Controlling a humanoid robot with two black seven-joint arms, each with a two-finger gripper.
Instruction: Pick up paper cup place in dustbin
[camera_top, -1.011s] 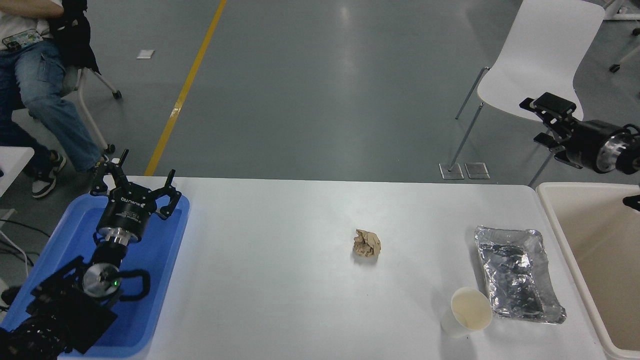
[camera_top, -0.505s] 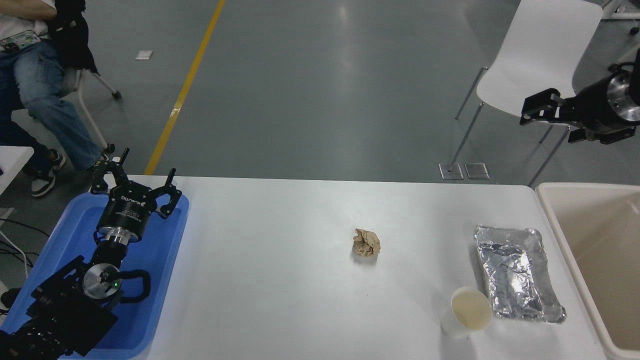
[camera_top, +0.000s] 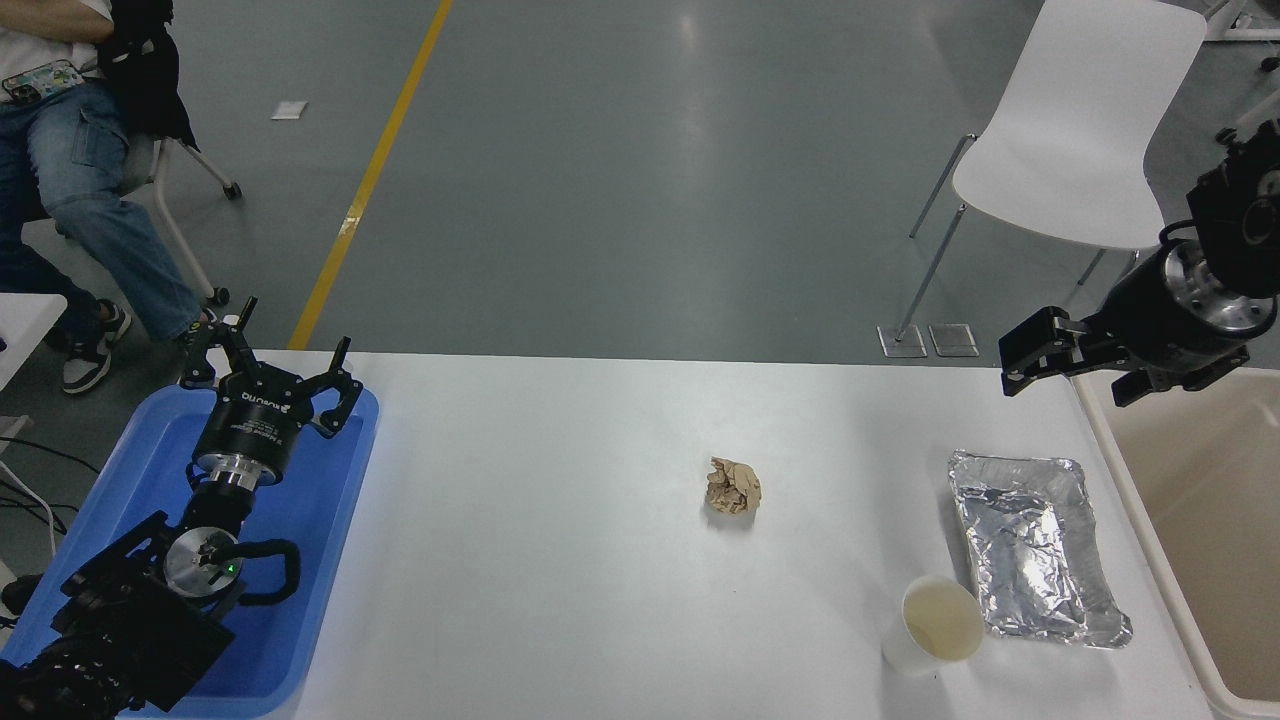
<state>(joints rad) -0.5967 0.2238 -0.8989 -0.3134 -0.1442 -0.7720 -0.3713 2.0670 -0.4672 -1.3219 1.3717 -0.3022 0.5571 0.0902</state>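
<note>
Since the paper cup (camera_top: 933, 627) stands upright near the worktop (camera_top: 560, 560) front edge, just beside the foil tray (camera_top: 1035, 545), approach it from the tray-free left side or from above. Right pincer (camera_top: 1040, 357) hangs high over the far right corner by the dustbin (camera_top: 1130, 470); it is open, nothing in it. Bring it down and toward the robot, spread wide, close lightly on the cup wall below the rim, since thin paper likely crushes. Then lift clear of the tray before swinging right to the bin. Left pincer (camera_top: 270, 375) parked over the blue tray (camera_top: 330, 560), fingers spread, empty.
</note>
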